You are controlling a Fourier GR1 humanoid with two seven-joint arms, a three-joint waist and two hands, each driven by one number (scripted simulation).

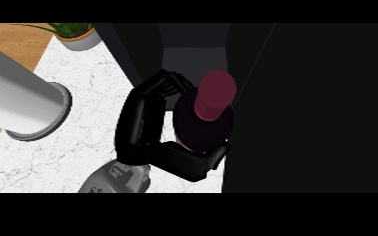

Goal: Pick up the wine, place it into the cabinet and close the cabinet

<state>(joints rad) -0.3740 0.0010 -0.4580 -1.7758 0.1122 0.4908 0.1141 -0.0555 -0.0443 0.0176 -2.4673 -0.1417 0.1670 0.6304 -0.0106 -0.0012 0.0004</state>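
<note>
The wine bottle (210, 111) is dark with a maroon cap and stands upright, seen from above. My left hand (136, 125) is shut on it: the palm lies against its left side, fingers (166, 86) curl round the far side and the thumb wraps the near side. The bottle sits at the mouth of the dark cabinet (303, 105), just below the grey recess (190, 57) of its open front. The bottle's lower body is hidden by the hand and the shadow. My right hand does not show.
A big grey cylinder (29, 105) stands at the left of the white marble counter (81, 145). A potted plant (77, 35) stands at the back left on the counter. Dark cabinet panels flank the recess.
</note>
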